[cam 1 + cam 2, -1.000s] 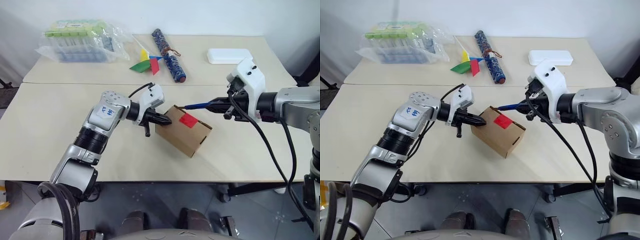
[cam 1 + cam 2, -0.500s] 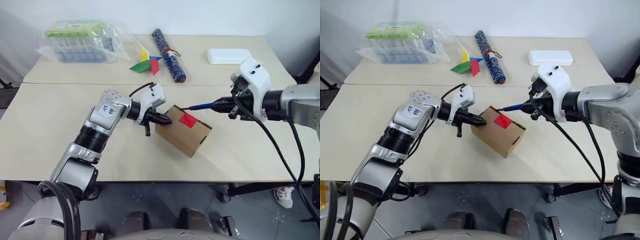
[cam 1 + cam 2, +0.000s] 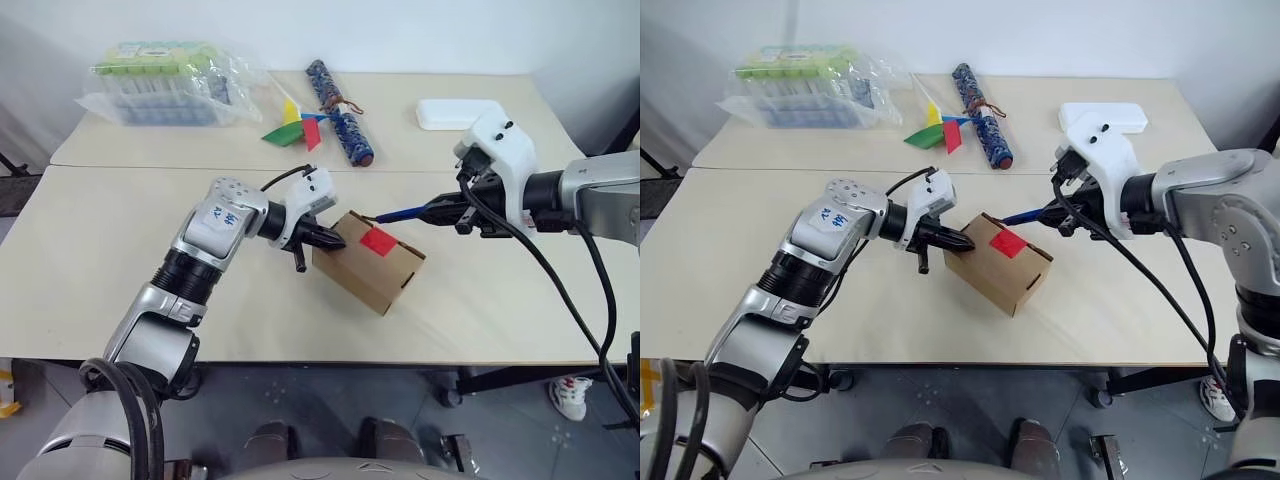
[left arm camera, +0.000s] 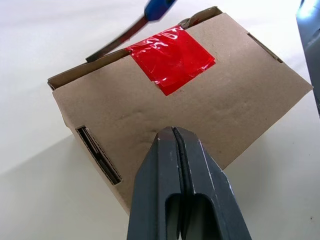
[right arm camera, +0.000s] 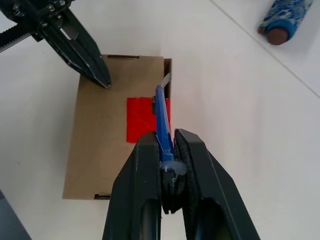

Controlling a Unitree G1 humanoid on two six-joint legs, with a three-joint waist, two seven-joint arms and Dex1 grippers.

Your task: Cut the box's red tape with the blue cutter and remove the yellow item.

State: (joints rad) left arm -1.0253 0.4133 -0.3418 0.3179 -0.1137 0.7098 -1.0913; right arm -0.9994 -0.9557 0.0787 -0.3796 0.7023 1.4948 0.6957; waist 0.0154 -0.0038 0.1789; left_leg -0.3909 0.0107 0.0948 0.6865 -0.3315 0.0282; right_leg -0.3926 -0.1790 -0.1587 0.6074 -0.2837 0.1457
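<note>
Bracing and cutting: the job in hand, judged from how both arms meet at the carton.
Box: small plain brown cardboard carton [image 3: 368, 262], lying on the pale tabletop [image 3: 90, 260] near its front edge, between the two arms; looks light and thin-walled, likely to slide or dent under a push.
Tape: bright red glossy square sticker [image 4: 171, 58] wrapped over the top edge by the flap seam; thin film, should part easily along the seam.
Cutter: slim dark blue pen-shaped stick [image 5: 161, 125], stiff, its tip at the taped edge.
Right gripper [image 5: 167, 162]: fingers clamped narrowly on the cutter's rear end; a long lever, so the tip may wander.
Left gripper [image 4: 172, 135]: fingers pressed fully together, holding nothing, tips against the carton's brown face, steadying it.
Hold advice: keep the brace low on the face, away from the tape.
Yellow item: unseen; presumably inside.
Beyond: paper pinwheel [image 3: 293, 124], blue patterned roll [image 3: 338, 111], white flat block [image 3: 455, 111], bagged packs [image 3: 165, 82], all well apart.
</note>
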